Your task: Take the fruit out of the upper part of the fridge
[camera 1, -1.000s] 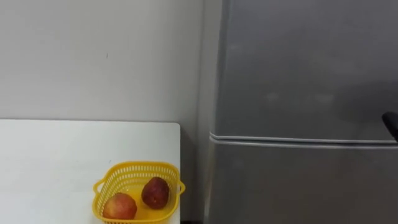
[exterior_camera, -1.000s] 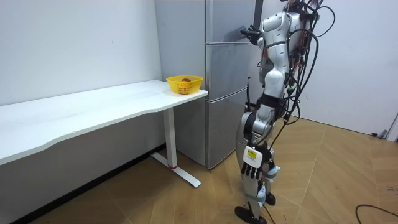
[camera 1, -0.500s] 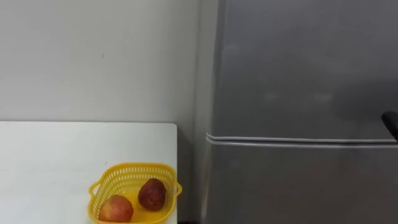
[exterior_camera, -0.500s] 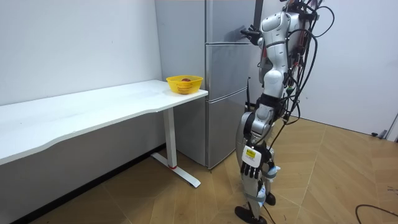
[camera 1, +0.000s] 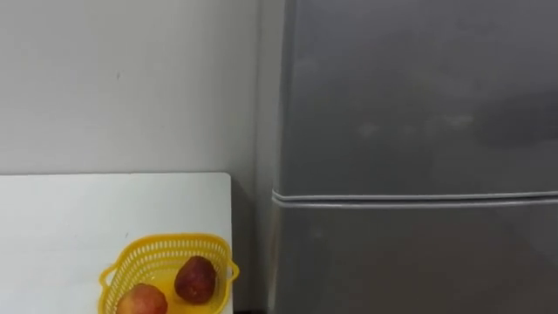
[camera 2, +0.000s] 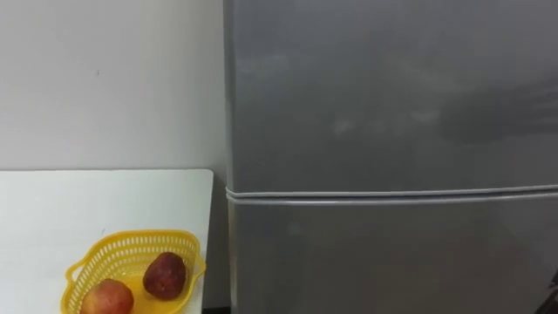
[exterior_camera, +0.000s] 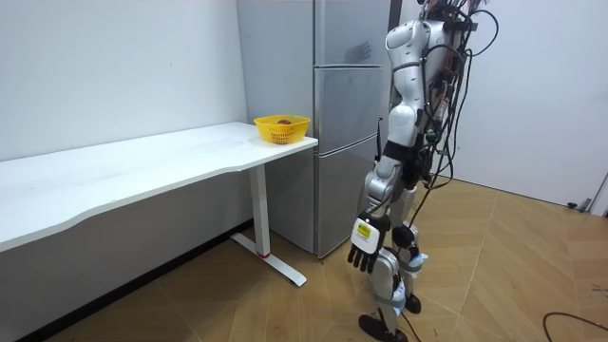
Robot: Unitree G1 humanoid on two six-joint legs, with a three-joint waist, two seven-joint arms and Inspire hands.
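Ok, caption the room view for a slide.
Robot faces closed fridge, left hand hanging, beside a table with a yellow basket.

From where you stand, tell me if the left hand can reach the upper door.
Probably, once raised: the left hand hangs low, and nothing stands before the shut upper door.

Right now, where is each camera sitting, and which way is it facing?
Left eye view: on the robot's head, facing the closed grey fridge; yellow basket with apples on the white table at lower left.
Right eye view: beside it on the head, facing the same way.
Room view: standing off in the room, seeing the robot, head out of view, standing before the fridge, left hand hanging open.
Shared: all three see fridge, basket and table.
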